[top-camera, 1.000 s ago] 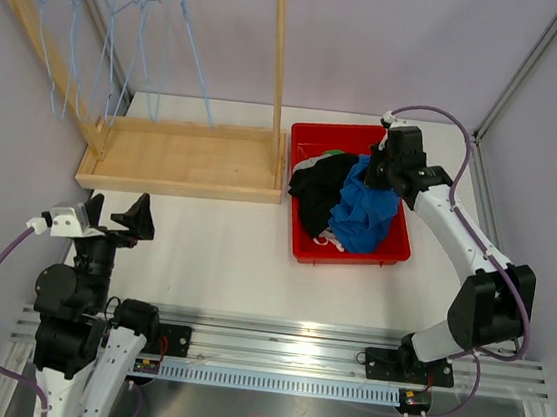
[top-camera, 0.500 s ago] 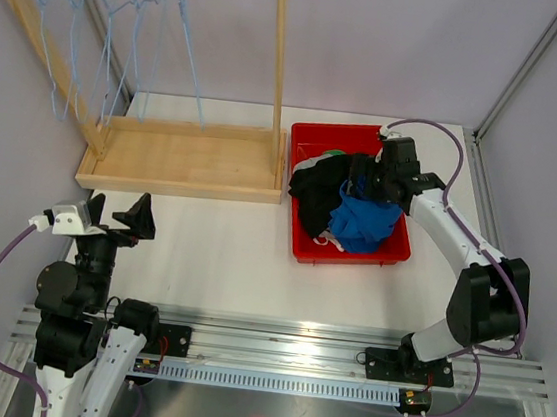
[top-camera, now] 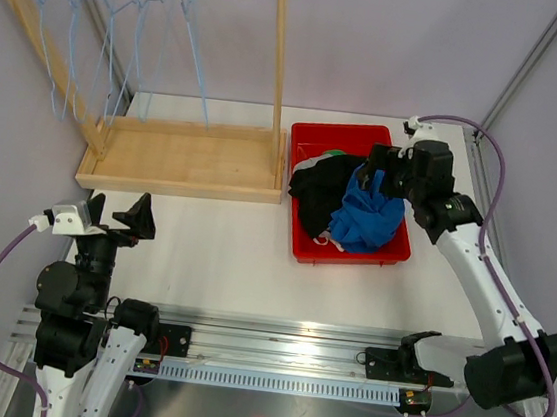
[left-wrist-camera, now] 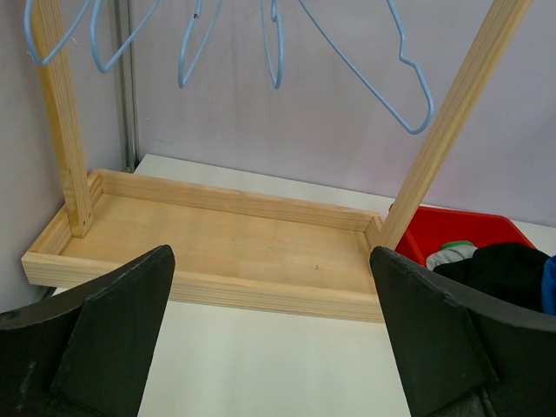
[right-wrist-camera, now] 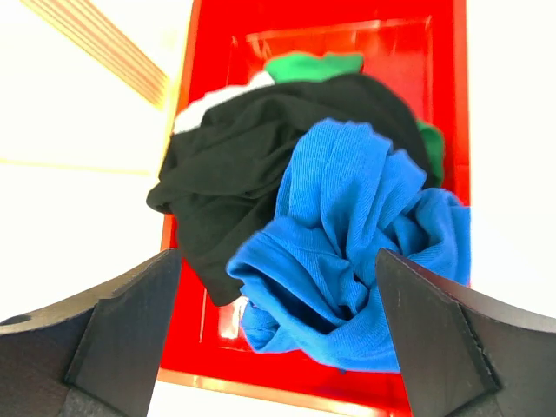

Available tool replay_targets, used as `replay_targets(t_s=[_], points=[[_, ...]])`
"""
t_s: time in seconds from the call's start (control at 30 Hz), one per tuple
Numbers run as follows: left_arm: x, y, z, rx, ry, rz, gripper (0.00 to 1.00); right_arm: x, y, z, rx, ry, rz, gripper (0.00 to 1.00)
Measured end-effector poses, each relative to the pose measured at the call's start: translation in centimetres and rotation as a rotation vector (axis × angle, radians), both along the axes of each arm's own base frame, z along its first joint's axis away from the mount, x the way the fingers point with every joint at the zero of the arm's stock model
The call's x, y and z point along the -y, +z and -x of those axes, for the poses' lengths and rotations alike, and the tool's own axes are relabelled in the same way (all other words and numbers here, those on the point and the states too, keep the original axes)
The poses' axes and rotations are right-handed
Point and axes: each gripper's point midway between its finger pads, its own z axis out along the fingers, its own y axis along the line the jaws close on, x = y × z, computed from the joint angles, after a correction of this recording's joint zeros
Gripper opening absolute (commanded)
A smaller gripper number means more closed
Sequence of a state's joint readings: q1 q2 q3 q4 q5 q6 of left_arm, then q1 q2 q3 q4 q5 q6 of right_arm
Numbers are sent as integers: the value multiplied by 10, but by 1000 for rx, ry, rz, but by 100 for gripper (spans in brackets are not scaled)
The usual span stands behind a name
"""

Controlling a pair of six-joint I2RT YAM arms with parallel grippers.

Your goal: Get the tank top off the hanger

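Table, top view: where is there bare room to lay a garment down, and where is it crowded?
Bare: the white table between the rack's wooden tray and the metal rail, left of the red bin. The tray is bare too, under the hangers. Crowded: the bin, heaped with clothes.

No writing, brand, number or sign can be read in any view. Two small tags [top-camera: 148, 364] on the metal rail [top-camera: 282, 355], at the bottom of the top view, are too small to make out.
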State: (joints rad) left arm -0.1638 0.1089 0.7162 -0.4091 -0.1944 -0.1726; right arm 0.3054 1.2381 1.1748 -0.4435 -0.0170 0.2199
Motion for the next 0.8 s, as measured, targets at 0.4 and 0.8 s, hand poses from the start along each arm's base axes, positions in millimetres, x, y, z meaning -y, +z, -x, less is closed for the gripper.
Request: replay_targets(t_s=[0.4,0.8], points=[[0,0,0,0,0,0,99,37,80,71,228,-76,-40,99],[0,0,0,0,-1,0,99,58,89,100,294,-136,-41,100]])
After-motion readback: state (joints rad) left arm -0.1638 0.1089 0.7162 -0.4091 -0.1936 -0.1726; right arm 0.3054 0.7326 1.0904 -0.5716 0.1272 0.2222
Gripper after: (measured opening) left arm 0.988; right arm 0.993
